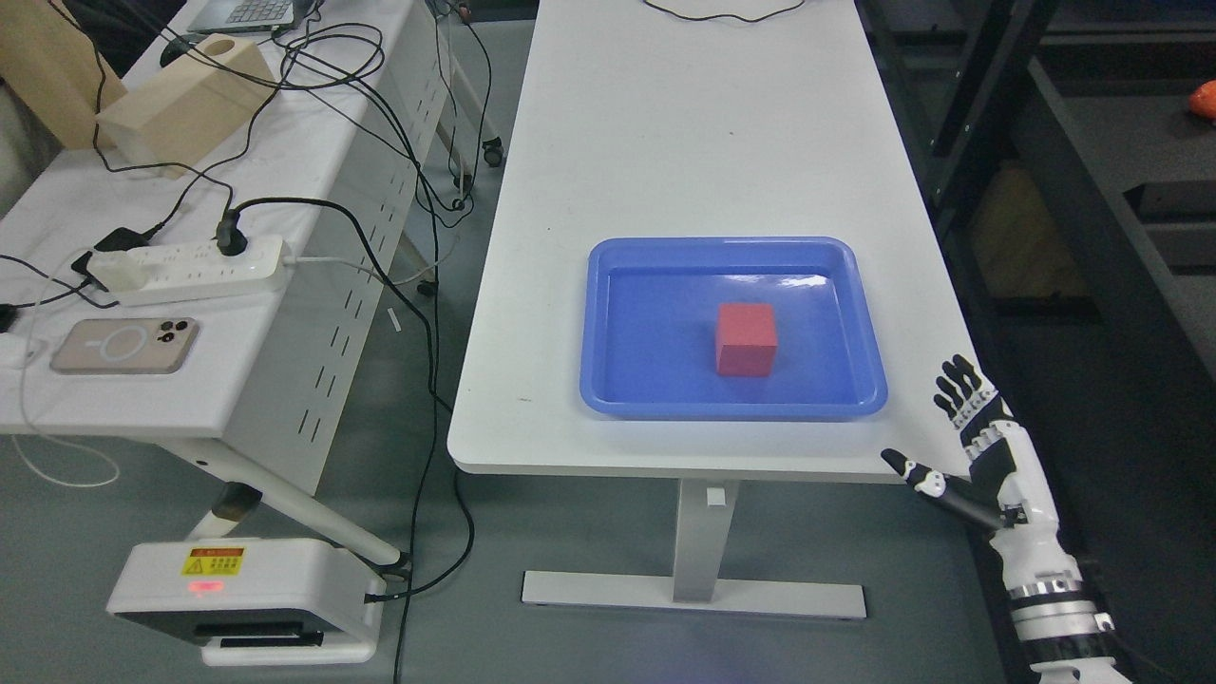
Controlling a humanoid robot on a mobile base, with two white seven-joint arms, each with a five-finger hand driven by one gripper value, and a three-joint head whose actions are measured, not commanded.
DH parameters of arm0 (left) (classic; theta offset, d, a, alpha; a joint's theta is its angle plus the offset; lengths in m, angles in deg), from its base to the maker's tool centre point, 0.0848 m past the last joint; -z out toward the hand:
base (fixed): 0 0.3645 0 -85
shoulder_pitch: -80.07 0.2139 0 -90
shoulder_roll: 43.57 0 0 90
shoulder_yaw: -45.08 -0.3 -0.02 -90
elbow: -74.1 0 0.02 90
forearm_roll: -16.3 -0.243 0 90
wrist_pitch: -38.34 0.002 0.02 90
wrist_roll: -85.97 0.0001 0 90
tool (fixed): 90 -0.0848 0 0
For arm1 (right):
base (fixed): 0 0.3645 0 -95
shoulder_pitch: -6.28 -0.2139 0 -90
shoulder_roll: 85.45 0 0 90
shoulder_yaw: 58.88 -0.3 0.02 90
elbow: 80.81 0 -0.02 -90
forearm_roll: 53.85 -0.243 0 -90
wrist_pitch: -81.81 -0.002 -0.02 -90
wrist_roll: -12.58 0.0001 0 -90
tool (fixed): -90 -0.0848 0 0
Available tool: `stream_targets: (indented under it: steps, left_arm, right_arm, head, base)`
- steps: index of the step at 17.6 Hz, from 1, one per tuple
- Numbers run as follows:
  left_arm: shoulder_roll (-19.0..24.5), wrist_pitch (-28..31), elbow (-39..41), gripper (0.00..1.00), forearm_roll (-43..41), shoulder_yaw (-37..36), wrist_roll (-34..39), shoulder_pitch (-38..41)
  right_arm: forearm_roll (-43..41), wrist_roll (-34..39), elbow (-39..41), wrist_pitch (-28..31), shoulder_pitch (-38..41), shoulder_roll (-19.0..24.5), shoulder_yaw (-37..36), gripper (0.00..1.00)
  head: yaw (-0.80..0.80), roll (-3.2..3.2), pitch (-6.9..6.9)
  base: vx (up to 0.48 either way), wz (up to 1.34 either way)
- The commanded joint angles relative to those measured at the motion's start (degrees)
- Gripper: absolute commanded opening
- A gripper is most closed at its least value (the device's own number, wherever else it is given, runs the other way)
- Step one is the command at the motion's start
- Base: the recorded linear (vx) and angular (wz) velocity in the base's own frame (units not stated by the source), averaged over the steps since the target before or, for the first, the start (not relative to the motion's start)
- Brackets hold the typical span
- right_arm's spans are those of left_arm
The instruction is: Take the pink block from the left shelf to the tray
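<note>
Pink-red block [746, 339] sits inside the blue tray [608, 380] on the white table [693, 142]. Right hand [983, 446], fingers spread and empty, hangs right of the tray, off the table corner.

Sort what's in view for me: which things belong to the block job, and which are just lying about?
Job:
block, lying in the tray
tray, on the white table
right hand, open, off the table's right corner

Lying about:
phone
power strip
wooden box
laptop
cables
</note>
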Motion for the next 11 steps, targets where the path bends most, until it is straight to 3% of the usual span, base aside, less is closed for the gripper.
stream_targets:
  steps: [1,11]
  left_arm:
    - [1.0,0.0,1.0,1.0,0.0,0.0,0.0,-1.7]
    - [1.0,0.0,1.0,1.0,0.0,0.0,0.0,-1.7]
  right_arm:
    - [-0.6,2.5,0.0,1.5,-0.2,-1.0,-2.2,1.0]
    - [-0.6,2.6,0.0,1.6,-0.1,-1.0,-2.2,1.0]
  head:
    - [0.0,0.0,0.0]
    - [0.0,0.0,0.0]
  base:
    - [-0.085,0.29]
    - [-0.033,0.07]
